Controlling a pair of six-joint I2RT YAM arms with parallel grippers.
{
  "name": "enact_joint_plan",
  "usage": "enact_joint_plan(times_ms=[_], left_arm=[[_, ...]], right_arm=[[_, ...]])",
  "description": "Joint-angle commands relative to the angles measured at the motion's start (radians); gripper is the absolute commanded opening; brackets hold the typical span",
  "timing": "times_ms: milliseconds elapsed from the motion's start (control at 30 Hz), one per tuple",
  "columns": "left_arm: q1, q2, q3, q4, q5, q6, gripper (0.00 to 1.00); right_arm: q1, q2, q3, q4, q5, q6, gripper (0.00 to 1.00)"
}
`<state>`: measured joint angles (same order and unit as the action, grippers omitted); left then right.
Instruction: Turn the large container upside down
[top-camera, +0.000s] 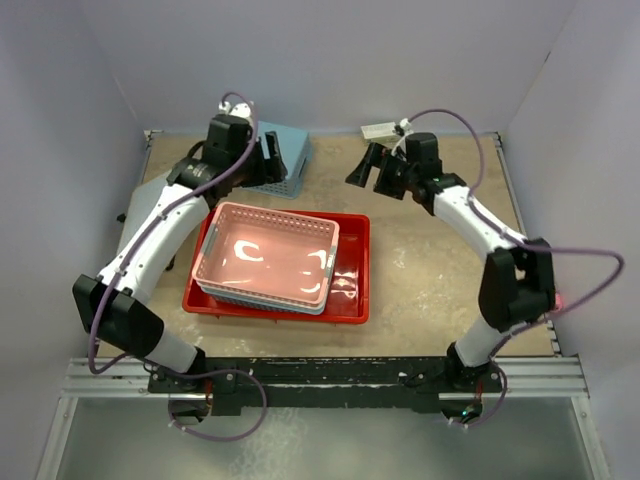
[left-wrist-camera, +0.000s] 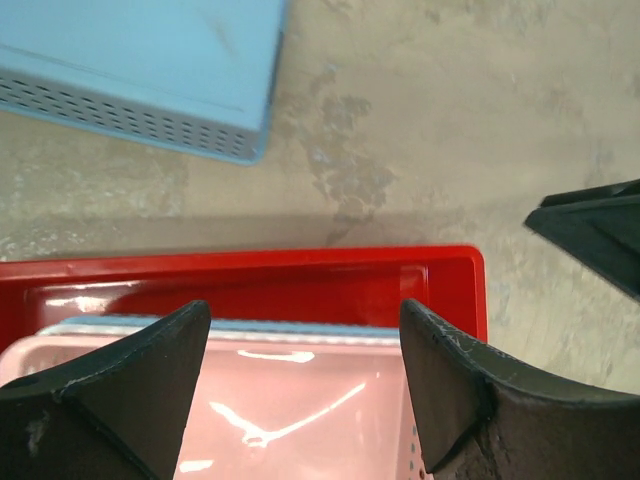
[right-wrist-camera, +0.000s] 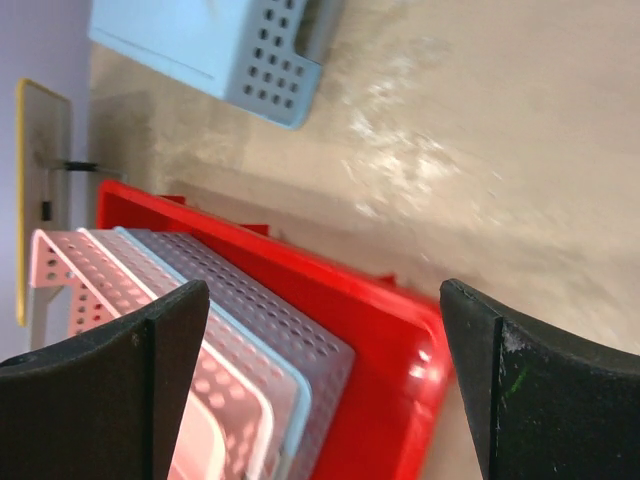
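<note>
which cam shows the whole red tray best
Top external: the whole red tray shows, upright, with stacked baskets inside. Left wrist catches only one rim and a corner; right wrist only two walls and their corner, with baskets hiding the rest.

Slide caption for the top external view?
Red tray holding nested baskets; left gripper and right gripper open beyond its far edge.

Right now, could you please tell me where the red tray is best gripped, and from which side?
Probably the red tray by its right-hand short rim, coming from the right with the open right gripper: the stacked baskets crowd its left, leaving that raised wall and a strip of floor bare.
</note>
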<state>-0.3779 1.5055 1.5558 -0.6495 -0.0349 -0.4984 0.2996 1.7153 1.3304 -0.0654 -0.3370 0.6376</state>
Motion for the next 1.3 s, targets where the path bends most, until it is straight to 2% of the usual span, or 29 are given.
enact_joint_plan(times_ms=[0, 100, 200, 300, 433, 600, 900, 967, 1100, 1133, 1167, 1267], left_arm=[[-0.144, -0.042, 0.057, -0.019, -0.127, 0.100, 0.74], [-0.314, -0.067, 0.062, -0.074, -0.306, 0.112, 0.74], [-0.470, -0.070, 0.042, -0.101, -0.396, 0.046, 0.74], [-0.594, -0.059, -0.006, -0.101, -0.475, -0.032, 0.74], [-0.695, -0.022, -0.085, -0.084, -0.552, -0.110, 0.74], [-0.732, 0.057, -0.141, -0.099, -0.606, -0.169, 0.70], [-0.737, 0.118, -0.188, -0.074, -0.588, -0.183, 0.43], [-0.737, 0.133, -0.181, -0.085, -0.584, -0.188, 0.34], [-0.737, 0.132, -0.119, -0.129, -0.576, -0.190, 0.11], [-0.737, 0.125, -0.092, -0.150, -0.571, -0.186, 0.03], [-0.737, 0.118, -0.058, -0.172, -0.562, -0.181, 0.00], [-0.737, 0.090, 0.065, -0.242, -0.522, -0.163, 0.00]], right_arm=[[-0.012, -0.222, -0.073, -0.235, 0.272, -0.091, 1.00], [-0.013, -0.334, -0.110, -0.392, 0.465, -0.062, 1.00], [-0.013, -0.423, -0.154, -0.508, 0.623, 0.000, 1.00], [-0.013, -0.497, -0.188, -0.576, 0.715, 0.066, 1.00], [-0.013, -0.554, -0.227, -0.579, 0.763, 0.122, 1.00], [-0.013, -0.552, -0.212, -0.561, 0.764, 0.121, 1.00], [-0.013, -0.507, -0.175, -0.571, 0.755, 0.099, 1.00], [-0.012, -0.503, -0.169, -0.569, 0.754, 0.095, 1.00], [-0.013, -0.500, -0.153, -0.568, 0.758, 0.083, 1.00], [-0.013, -0.498, -0.148, -0.569, 0.758, 0.079, 1.00], [-0.013, -0.498, -0.144, -0.569, 0.759, 0.075, 1.00], [-0.013, -0.499, -0.133, -0.572, 0.769, 0.068, 1.00]])
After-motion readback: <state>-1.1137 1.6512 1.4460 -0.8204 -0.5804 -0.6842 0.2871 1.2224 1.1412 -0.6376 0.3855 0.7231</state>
